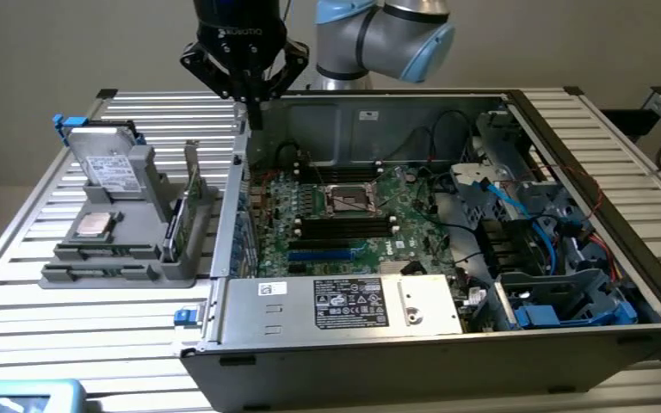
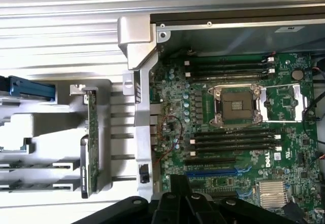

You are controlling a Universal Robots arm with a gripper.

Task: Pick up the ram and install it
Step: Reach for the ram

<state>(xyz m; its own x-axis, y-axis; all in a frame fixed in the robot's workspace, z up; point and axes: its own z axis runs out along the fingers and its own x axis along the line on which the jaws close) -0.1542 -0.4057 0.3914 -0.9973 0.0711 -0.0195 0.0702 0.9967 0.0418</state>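
One ram (image 1: 192, 181) is seen upright in a grey holder (image 1: 124, 274) beside the case (image 1: 423, 344). Clenched, empty fingers (image 1: 251, 105) are poised nearby; squaring them to the stick is advised.

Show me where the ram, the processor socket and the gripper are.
ram (image 2: 93, 132), wrist view, middle of its green board.
processor socket (image 2: 237, 104), wrist view, its centre.
gripper (image 1: 252, 119), exterior view, between its fingertips.

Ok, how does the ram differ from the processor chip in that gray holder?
The ram is long, narrow and green; the processor chip is square and silver. The ram stands on edge, while the processor chip lies flat. Both sit in the gray holder outside the computer case, and neither is in the gripper.
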